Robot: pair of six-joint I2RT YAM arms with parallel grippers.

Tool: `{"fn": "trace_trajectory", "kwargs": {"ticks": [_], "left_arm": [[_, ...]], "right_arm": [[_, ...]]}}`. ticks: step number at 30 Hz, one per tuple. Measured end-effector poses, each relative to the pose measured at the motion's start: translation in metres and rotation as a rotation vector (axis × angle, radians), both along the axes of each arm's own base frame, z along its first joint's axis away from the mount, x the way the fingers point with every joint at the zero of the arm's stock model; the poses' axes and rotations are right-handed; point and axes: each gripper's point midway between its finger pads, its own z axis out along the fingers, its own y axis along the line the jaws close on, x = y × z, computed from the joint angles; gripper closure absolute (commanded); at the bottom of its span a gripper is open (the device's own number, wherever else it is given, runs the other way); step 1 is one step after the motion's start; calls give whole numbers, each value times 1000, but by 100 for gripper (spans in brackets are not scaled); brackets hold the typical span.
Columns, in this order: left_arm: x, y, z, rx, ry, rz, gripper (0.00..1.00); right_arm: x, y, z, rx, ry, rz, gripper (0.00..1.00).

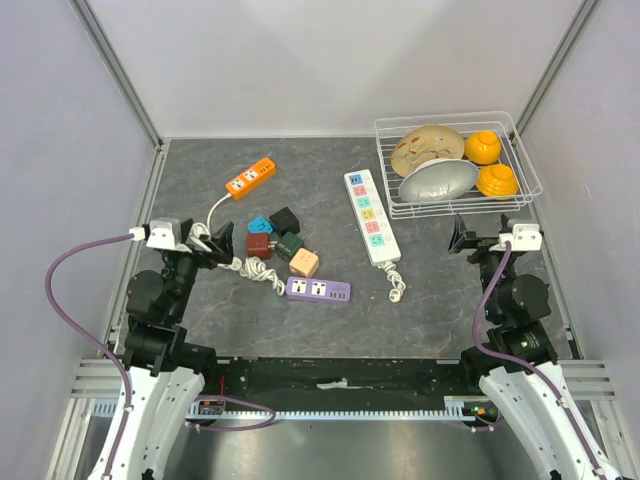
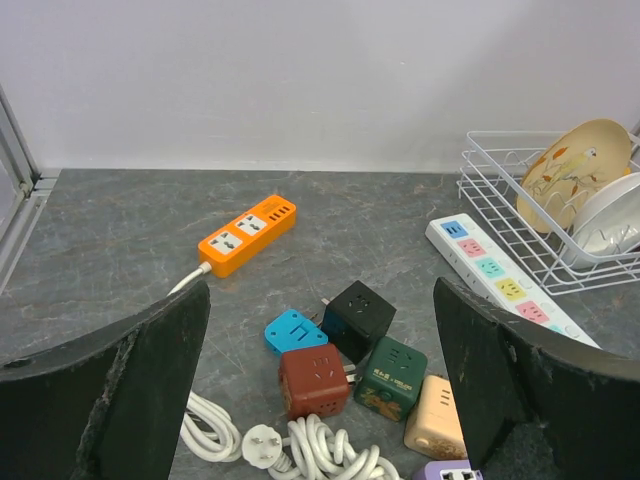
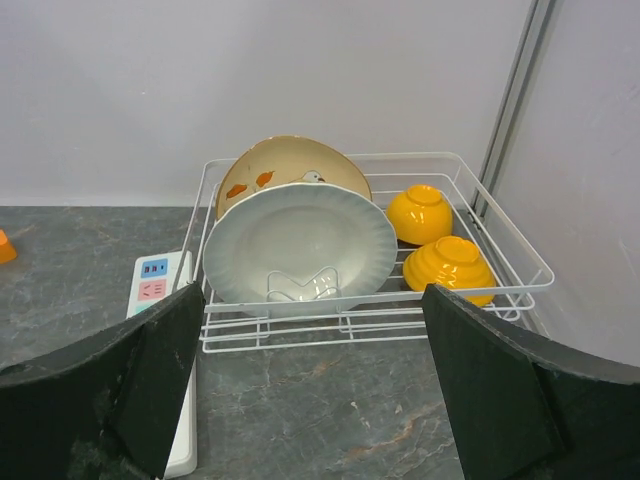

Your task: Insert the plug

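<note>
1. The left gripper (image 1: 222,245) at the left of the overhead frame and the right gripper (image 1: 483,231) at the right each had their two fingers spread wide, holding nothing.
2. One white plug (image 2: 262,443) lay on the grey table (image 1: 450,300) at the end of a coiled white cord (image 1: 255,268), low in the left wrist frame, just below the red cube (image 2: 313,379) and not in any socket.
3. Three power strips lay flat: an orange strip (image 1: 250,178) upper left, a white strip (image 1: 371,217) at centre, and a purple strip (image 1: 318,290) below centre.
4. Five socket cubes were clustered between them: blue (image 1: 260,226), black (image 1: 284,220), red, green (image 1: 290,243) and peach (image 1: 305,262).
5. A wire rack (image 1: 520,150) at upper right held two plates (image 1: 425,148) and two orange bowls (image 1: 482,146).
</note>
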Motion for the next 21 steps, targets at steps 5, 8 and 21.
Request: {"fn": "trace_trajectory", "kwargs": {"ticks": [5, 8, 21], "left_arm": [[1, 1, 0, -1, 2, 6, 1], [0, -1, -1, -1, 3, 0, 0], [-9, -7, 8, -12, -32, -23, 0]], "right_arm": [[3, 5, -4, 9, 18, 19, 2], [8, 12, -5, 22, 53, 48, 2], [69, 95, -80, 75, 636, 318, 2]]}}
